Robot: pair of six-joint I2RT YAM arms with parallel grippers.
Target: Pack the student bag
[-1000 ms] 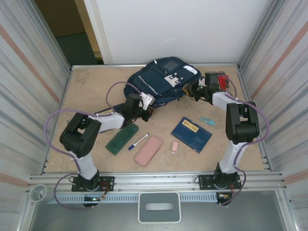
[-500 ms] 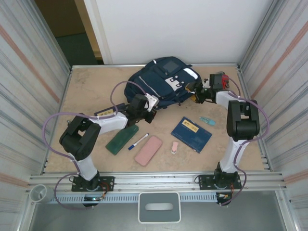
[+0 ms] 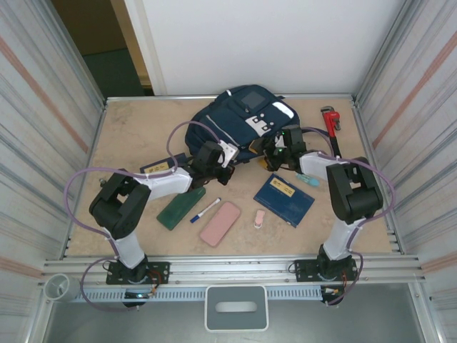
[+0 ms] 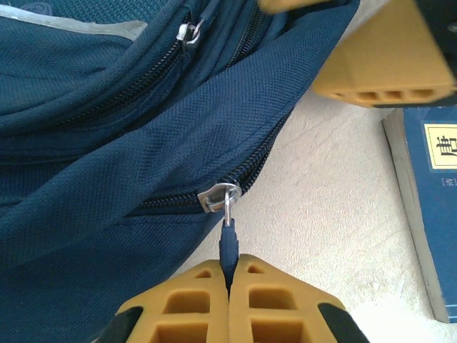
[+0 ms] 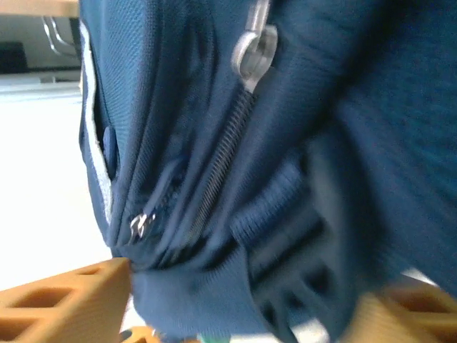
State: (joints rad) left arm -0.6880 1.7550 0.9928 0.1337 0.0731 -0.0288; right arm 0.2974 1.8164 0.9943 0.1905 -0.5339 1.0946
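Though the table (image 3: 132,136) carried several things, the student bag (image 3: 239,118) was the biggest, lying at its far middle with both arms reaching to its near edge. The left gripper (image 4: 230,263) was clamped together on the zipper pull (image 4: 228,239) along the bag's near side. The right gripper (image 3: 274,151) stood with its fingers (image 5: 64,300) apart, bag fabric bulging between them. Nearer the arms lay a blue book (image 3: 284,199), a green case (image 3: 181,206), a pink case (image 3: 220,223), a white pen (image 3: 206,209) and a small pink eraser (image 3: 258,219).
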